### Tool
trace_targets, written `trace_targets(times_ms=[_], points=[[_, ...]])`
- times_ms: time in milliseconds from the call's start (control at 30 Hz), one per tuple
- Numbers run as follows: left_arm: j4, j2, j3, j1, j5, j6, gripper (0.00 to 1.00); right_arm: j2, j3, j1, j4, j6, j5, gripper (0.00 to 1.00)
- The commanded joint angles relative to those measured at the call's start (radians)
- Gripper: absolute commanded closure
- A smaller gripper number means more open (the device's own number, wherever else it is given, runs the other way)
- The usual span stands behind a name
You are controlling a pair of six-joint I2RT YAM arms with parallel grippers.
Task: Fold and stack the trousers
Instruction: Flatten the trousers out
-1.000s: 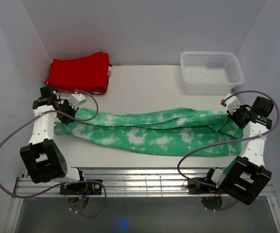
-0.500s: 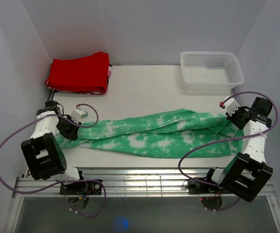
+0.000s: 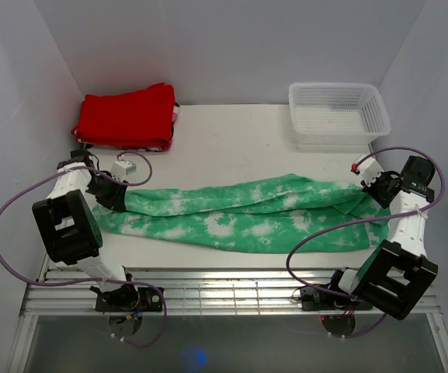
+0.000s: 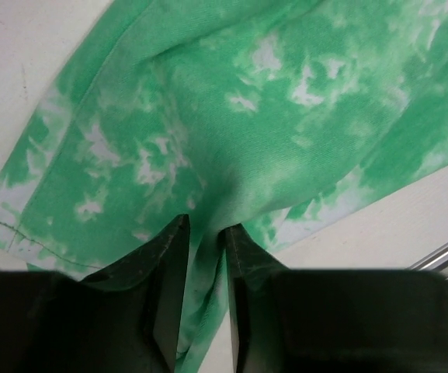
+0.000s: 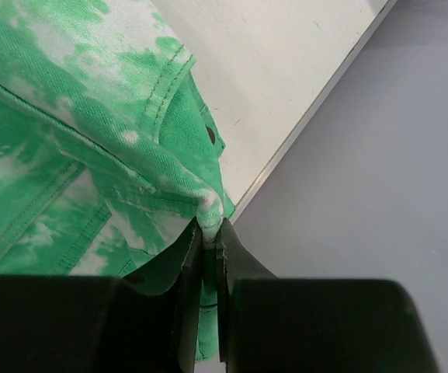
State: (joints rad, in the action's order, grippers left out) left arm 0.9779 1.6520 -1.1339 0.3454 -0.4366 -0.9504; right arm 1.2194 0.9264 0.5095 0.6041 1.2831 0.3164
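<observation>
The green tie-dye trousers lie stretched left to right across the near half of the white table. My left gripper is closing on the leg end at the left. In the left wrist view, cloth lies between the fingers of the left gripper. My right gripper is shut on the waist end at the right, close to the table's right edge. In the right wrist view, the right gripper pinches a fold of the waistband, with seams and a pocket showing.
A folded red garment lies at the back left. A white mesh basket stands at the back right. A metal rail runs along the near edge. Grey walls close in on both sides.
My left gripper moved nearer with the leg end, then eased back a little, dragging the cloth's left end. The right gripper stayed almost still.
</observation>
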Motion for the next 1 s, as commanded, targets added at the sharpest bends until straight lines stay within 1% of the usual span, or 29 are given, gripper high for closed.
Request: trace_targets(times_ms=[0, 33, 67, 133, 267, 333, 367, 433, 467, 533, 567, 633, 667, 700, 733, 767, 800, 833, 867, 933, 967], points=[[0.008, 0.003, -0.047, 0.004, -0.076, 0.019, 0.72, 0.003, 0.02, 0.004, 0.0, 0.002, 0.006, 0.92], [0.004, 0.005, -0.055, 0.004, -0.073, 0.036, 0.9, 0.002, 0.023, 0.004, -0.001, -0.001, 0.004, 0.92], [0.001, 0.002, -0.069, 0.007, -0.067, 0.041, 0.95, 0.0, 0.028, 0.004, -0.001, -0.002, 0.0, 0.92], [0.002, -0.018, -0.081, 0.017, -0.065, 0.039, 0.99, -0.004, 0.037, 0.012, -0.004, -0.013, 0.001, 0.92], [-0.033, -0.124, -0.104, 0.082, -0.059, 0.039, 1.0, -0.044, 0.008, 0.05, -0.052, -0.01, 0.024, 0.92], [-0.035, -0.193, -0.101, 0.098, -0.044, 0.021, 1.0, -0.057, -0.009, 0.069, -0.067, 0.01, 0.03, 0.92], [-0.021, -0.216, -0.093, 0.113, -0.037, 0.004, 1.0, -0.066, -0.009, 0.078, -0.066, 0.012, 0.044, 0.92], [0.024, -0.28, -0.072, 0.122, -0.031, -0.077, 1.0, -0.081, -0.005, 0.107, -0.055, 0.022, 0.062, 0.92], [0.077, -0.296, -0.069, 0.133, -0.027, -0.106, 1.0, -0.098, 0.003, 0.119, -0.049, 0.044, 0.084, 0.92], [0.131, -0.337, -0.07, 0.15, -0.036, -0.168, 1.0, -0.115, 0.009, 0.153, -0.029, 0.074, 0.111, 0.92], [0.158, -0.35, -0.073, 0.164, -0.051, -0.172, 1.0, -0.139, 0.009, 0.164, -0.026, 0.094, 0.14, 0.92], [0.159, -0.379, -0.076, 0.168, -0.066, -0.134, 1.0, -0.162, -0.018, 0.185, -0.036, 0.114, 0.17, 0.92], [0.159, -0.382, -0.076, 0.168, -0.095, -0.12, 1.0, -0.178, -0.03, 0.185, -0.07, 0.111, 0.196, 0.92], [0.156, -0.377, -0.078, 0.168, -0.108, -0.107, 1.0, -0.179, -0.061, 0.182, -0.093, 0.093, 0.21, 0.92], [0.139, -0.367, -0.089, 0.167, -0.114, -0.056, 1.0, -0.176, -0.072, 0.173, -0.118, 0.084, 0.222, 0.92], [0.096, -0.321, -0.102, 0.164, -0.113, -0.027, 1.0, -0.149, -0.08, 0.152, -0.147, 0.068, 0.198, 0.92], [0.073, -0.284, -0.122, 0.162, -0.11, 0.008, 1.0, -0.124, -0.081, 0.094, -0.206, 0.023, 0.169, 0.92], [0.049, -0.243, -0.15, 0.162, -0.111, 0.048, 1.0, -0.092, -0.072, 0.068, -0.23, 0.0, 0.139, 0.92], [0.015, -0.142, -0.22, 0.162, -0.114, 0.132, 1.0, -0.021, -0.057, 0.043, -0.253, -0.026, 0.091, 0.92], [-0.022, -0.03, -0.311, 0.162, -0.145, 0.231, 1.0, 0.061, 0.007, -0.015, -0.323, -0.12, 0.047, 0.92], [-0.04, 0.079, -0.404, 0.158, -0.154, 0.324, 1.0, 0.142, 0.035, -0.035, -0.352, -0.161, 0.005, 0.92]])
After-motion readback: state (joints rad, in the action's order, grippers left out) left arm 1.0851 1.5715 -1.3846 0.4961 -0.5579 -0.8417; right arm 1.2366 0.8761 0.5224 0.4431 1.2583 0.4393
